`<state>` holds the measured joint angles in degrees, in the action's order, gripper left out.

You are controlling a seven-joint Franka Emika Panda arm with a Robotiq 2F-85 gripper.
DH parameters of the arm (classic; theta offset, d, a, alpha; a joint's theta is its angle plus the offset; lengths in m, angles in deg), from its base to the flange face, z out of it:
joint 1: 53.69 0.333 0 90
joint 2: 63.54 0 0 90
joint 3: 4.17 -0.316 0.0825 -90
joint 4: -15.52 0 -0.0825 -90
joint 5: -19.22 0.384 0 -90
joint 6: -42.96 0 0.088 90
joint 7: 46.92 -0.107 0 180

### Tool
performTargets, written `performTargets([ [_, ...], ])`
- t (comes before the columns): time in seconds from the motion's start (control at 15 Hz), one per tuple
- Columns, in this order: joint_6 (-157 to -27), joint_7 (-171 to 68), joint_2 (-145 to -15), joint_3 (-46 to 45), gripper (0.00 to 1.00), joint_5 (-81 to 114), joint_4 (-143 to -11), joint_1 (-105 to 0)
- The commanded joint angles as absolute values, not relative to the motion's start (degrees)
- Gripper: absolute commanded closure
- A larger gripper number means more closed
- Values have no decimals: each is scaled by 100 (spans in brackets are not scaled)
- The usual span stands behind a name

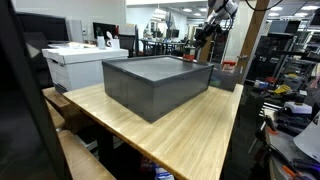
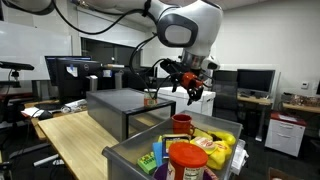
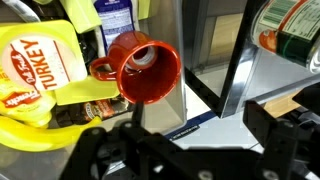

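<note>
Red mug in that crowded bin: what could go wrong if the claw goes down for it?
The red mug sits right beside the yellow turkey pack, so the open gripper, hovering above, might catch the pack too or nudge the mug over. The bin is crowded: a finger coming down could knock the red-lidded jar or strike the bin's wall.

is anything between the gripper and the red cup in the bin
Nothing visible. The open gripper hangs above the red cup with only air between them. The yellow turkey packet lies beside the cup, not over it.
</note>
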<state>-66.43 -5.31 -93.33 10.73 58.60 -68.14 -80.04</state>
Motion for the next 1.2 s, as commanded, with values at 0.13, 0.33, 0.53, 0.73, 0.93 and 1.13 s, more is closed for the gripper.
performTargets([
  [0.13, -6577, -1700, -9505, 969, 0, 5121, -6458, -8107],
  [0.33, -6525, -2225, -9597, 890, 0, 4751, -6291, -8142],
  [0.53, -6433, -2585, -9780, 785, 0, 4484, -6037, -8166],
  [0.73, -6386, -2945, -10018, 703, 0, 4262, -5748, -8152],
  [0.93, -6252, -3241, -10376, 593, 0, 4132, -5322, -8204],
  [1.13, -6084, -3395, -10750, 523, 0, 4098, -4911, -8285],
])
